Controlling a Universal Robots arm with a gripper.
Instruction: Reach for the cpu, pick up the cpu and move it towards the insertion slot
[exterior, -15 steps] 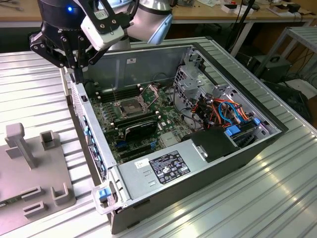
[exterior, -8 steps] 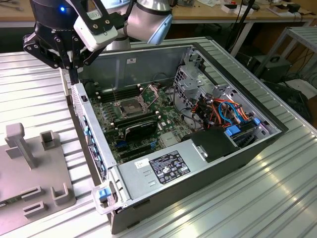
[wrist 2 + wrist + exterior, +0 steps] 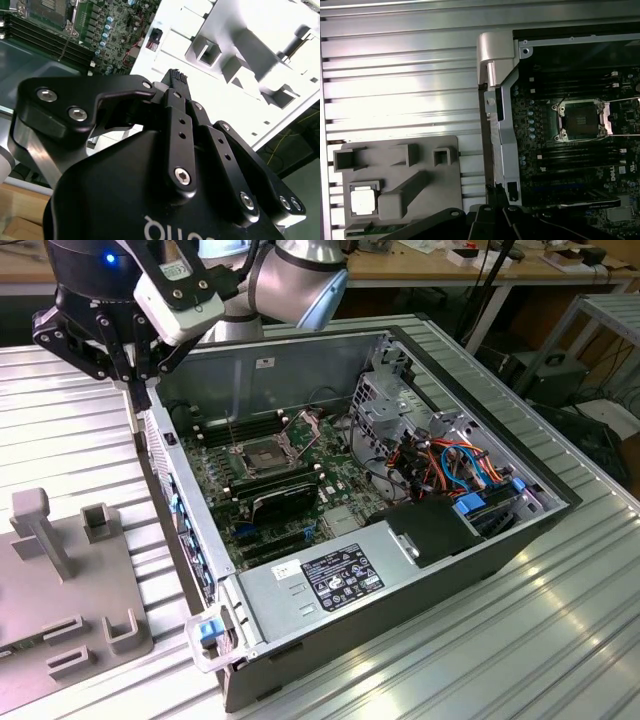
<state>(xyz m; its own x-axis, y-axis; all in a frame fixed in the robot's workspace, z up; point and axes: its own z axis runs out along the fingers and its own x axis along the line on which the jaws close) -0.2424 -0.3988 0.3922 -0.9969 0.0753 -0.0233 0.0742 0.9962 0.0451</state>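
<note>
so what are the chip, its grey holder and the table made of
The chip has a pale, faintly shiny top, likely metal. The holder is matte, uniform grey, probably plastic. The table has bright ribbed slats with glare and looks like bare aluminium.

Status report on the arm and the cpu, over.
Gripper above the case wall, fingers shut, nothing held. Cpu seated in the grey fixture, not picked. Insertion slot uncovered, nothing over it.

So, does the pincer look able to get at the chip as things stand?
Probably yes. The chip lies flat in an open pocket of the grey holder, outside the computer case, with nothing over it. The pincer is apart from it, near the case wall, so the way looks free.
</note>
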